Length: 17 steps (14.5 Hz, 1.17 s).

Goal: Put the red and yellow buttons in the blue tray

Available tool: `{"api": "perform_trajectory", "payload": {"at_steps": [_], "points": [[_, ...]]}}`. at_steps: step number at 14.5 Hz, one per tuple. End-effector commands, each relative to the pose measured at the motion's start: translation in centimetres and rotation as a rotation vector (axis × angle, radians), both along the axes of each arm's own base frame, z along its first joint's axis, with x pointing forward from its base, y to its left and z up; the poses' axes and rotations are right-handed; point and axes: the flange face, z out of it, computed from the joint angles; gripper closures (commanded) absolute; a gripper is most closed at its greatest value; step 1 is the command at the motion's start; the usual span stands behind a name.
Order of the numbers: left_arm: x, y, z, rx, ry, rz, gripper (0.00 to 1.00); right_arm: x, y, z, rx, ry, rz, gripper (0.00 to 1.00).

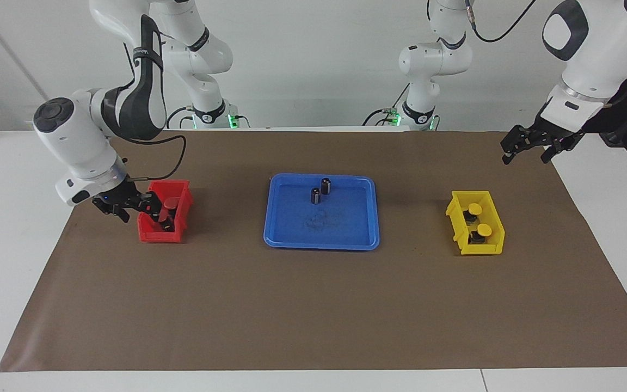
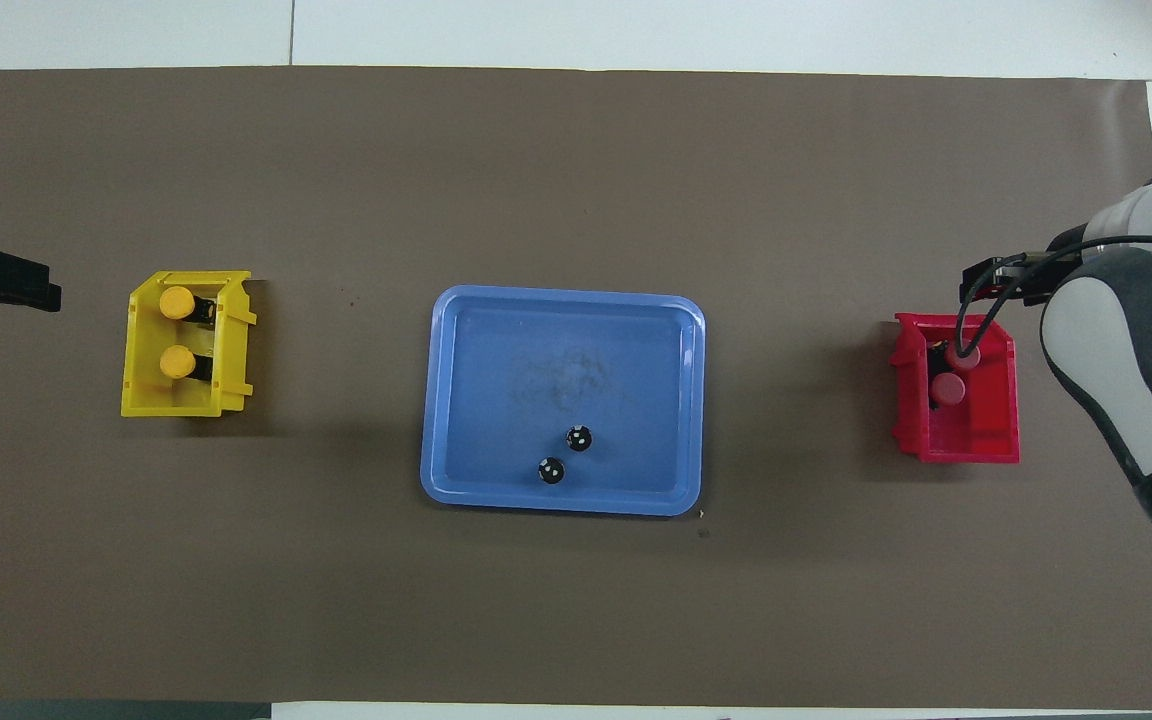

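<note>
At the red bin (image 1: 167, 213), right arm's end of the table: right gripper (image 1: 157, 209) still high by the bin's rim, fingers not yet at a red button (image 1: 170, 203). Second red button (image 2: 947, 389) alongside in the same bin. Forearm angled steeply down, gripper pointing almost straight down. Judged step: first pick, red button. Next move calls for a firm pinch, a straight lift clear of the bin wall, then carry to the blue tray (image 1: 346, 239) at table centre. In the tray only two dark cylinders (image 1: 321, 191), nearer the robots. Two yellow buttons (image 1: 478, 220) untouched in the yellow bin (image 1: 496, 239). Left gripper (image 1: 526, 145) waiting aloft at its own end, fingers parted, empty.
</note>
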Motion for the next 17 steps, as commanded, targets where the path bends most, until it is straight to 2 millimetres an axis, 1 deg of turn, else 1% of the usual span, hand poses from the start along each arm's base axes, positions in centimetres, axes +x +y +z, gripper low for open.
{"api": "perform_trajectory", "payload": {"at_steps": [1, 3, 4, 5, 8, 10, 11, 13, 15, 17], "points": [[-0.1, 0.2, 0.1, -0.016, -0.003, 0.022, 0.00, -1.1, 0.3, -1.7, 0.019, 0.006, -0.006, 0.33], [-0.1, 0.4, 0.2, -0.018, -0.005, 0.060, 0.00, -1.5, 0.4, -2.6, 0.021, 0.022, -0.006, 0.35], [-0.1, 0.3, 0.1, -0.017, -0.005, 0.078, 0.00, -1.6, 0.8, -2.8, 0.021, 0.027, 0.000, 0.36], [-0.1, 0.2, 0.2, -0.017, -0.005, 0.074, 0.00, -1.6, 1.3, -2.9, 0.021, 0.028, 0.012, 0.37], [-0.7, 0.2, -0.3, -0.013, -0.004, 0.046, 0.00, -2.2, 1.3, -3.9, 0.013, 0.015, 0.039, 0.38], [-1.0, 0.2, -1.1, -0.013, -0.016, 0.043, 0.00, -2.3, 1.2, -4.0, 0.007, 0.016, 0.044, 0.38], [-1.3, 0.1, -2.0, -0.013, -0.036, 0.044, 0.00, -2.4, 1.1, -4.0, 0.004, 0.016, 0.052, 0.38], [-1.8, -0.4, -2.9, -0.014, -0.064, 0.044, 0.00, -2.4, 0.7, -3.9, 0.005, 0.015, 0.061, 0.38], [-1.5, -0.7, -3.6, -0.014, -0.056, 0.040, 0.00, -2.6, 0.6, -4.2, 0.005, 0.021, 0.062, 0.38], [-0.9, -2.2, -6.2, -0.017, -0.054, 0.020, 0.00, -3.0, 0.5, -4.4, 0.006, 0.025, 0.073, 0.38]]}}
